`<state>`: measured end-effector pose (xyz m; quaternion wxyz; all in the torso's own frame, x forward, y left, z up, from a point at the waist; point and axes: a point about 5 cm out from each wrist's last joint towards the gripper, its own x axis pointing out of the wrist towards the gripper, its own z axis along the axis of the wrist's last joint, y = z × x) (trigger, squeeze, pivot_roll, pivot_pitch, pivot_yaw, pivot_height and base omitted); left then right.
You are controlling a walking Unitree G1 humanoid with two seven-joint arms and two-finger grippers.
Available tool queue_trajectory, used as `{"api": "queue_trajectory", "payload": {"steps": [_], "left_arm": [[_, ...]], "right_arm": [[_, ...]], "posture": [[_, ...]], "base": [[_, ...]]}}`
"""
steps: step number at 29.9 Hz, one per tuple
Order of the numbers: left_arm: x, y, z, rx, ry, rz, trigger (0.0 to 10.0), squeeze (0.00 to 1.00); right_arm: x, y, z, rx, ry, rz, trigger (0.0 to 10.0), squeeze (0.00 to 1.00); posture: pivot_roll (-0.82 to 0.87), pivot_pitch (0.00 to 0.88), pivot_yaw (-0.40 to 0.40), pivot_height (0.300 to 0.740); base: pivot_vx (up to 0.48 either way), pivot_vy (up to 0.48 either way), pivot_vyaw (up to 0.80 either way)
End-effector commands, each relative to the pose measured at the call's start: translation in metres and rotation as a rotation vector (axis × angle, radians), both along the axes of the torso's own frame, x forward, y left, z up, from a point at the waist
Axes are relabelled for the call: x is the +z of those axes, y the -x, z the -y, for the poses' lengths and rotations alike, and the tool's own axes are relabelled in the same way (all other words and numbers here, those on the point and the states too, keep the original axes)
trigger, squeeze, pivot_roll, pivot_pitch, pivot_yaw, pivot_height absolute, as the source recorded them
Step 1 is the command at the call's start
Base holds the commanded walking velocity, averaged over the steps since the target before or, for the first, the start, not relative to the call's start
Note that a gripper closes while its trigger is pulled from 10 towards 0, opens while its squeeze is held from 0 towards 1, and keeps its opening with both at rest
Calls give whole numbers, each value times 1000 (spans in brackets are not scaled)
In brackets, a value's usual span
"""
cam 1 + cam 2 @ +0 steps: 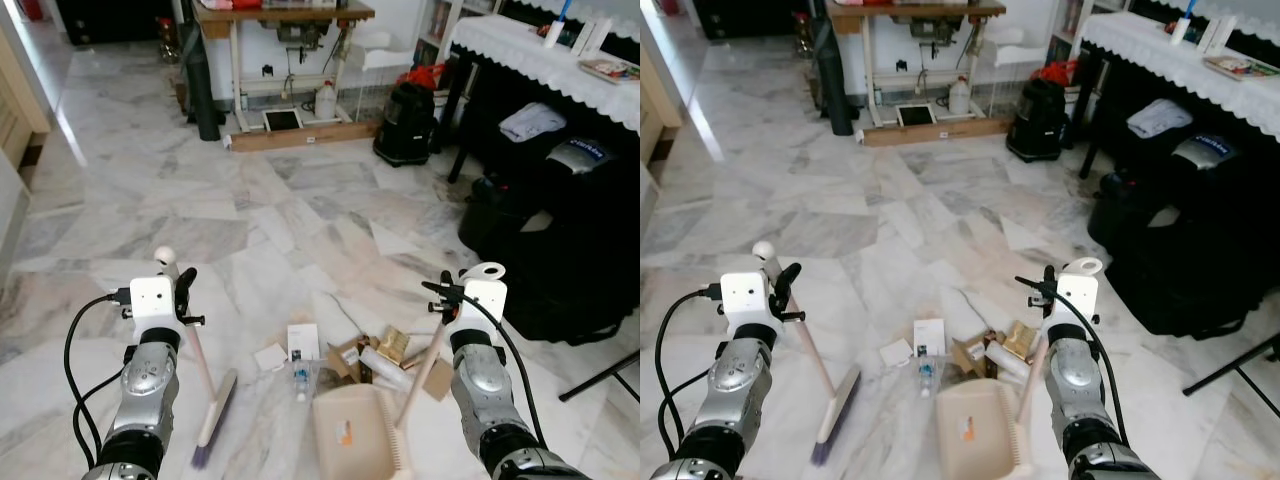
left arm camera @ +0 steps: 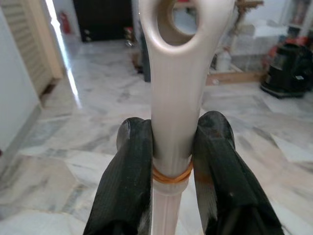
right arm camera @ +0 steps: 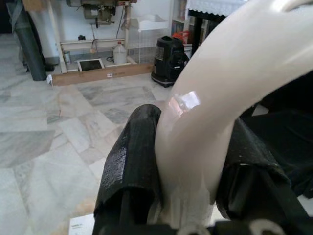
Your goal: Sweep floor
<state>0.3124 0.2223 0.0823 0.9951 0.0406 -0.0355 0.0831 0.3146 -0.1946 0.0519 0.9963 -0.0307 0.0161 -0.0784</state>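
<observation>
Room: marble floor (image 1: 300, 220) in grey and white tiles, with my sweeping spot at the near edge of it.
Landmark: my beige dustpan (image 1: 350, 430) lies flat on the floor, mouth toward the broom.
Litter pile (image 1: 375, 355): cardboard scraps, a gold wrapper and a white tube lie just beyond the dustpan's far side, touching one another.
Loose pieces: a white card (image 1: 303, 340), a smaller paper square (image 1: 270, 356) and a little bottle (image 1: 301, 380) sit beside the pile, on the dustpan's left.
Broom (image 1: 215, 408): its bristle head rests on the floor left of the dustpan, handle slanting up into my left end effector (image 2: 171, 147).
Left end effector: black fingers (image 2: 129, 171) pinch the broom's beige handle just under its hanging loop, above an orange rubber band.
Right end effector (image 3: 188, 161): fingers pressed on the dustpan's curved handle, above the pan's right side.
Far from the dustpan: a sewing-machine stand (image 1: 285, 60), a black bag (image 1: 405, 125) and a lace-covered tabletop (image 1: 540, 50).
</observation>
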Motion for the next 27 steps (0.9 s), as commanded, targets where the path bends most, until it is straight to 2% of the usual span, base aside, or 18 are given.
{"api": "queue_trajectory", "payload": {"steps": [1, 6, 19, 27], "left_arm": [[22, -8, 1, -1, -26, 100, 10000, 0], [29, -10, 1, 6, -35, 134, 10000, 0], [21, -7, 5, -18, -19, 98, 10000, 0], [22, -8, 4, -12, -14, 95, 10000, 0]], "right_arm": [[5, -3, 2, -8, 10, 18, 10000, 0], [3, -1, 0, -5, 5, 16, 10000, 0], [-2, 3, 1, -18, -10, -2, 10000, 0], [0, 1, 0, -9, -14, 1, 10000, 0]], "posture": [[8, 0, -65, 740], [4, 0, -60, 740], [3, 0, -57, 740], [6, 0, -60, 740]], "base": [[0, 0, 0], [0, 0, 0], [0, 0, 0], [0, 0, -762]]}}
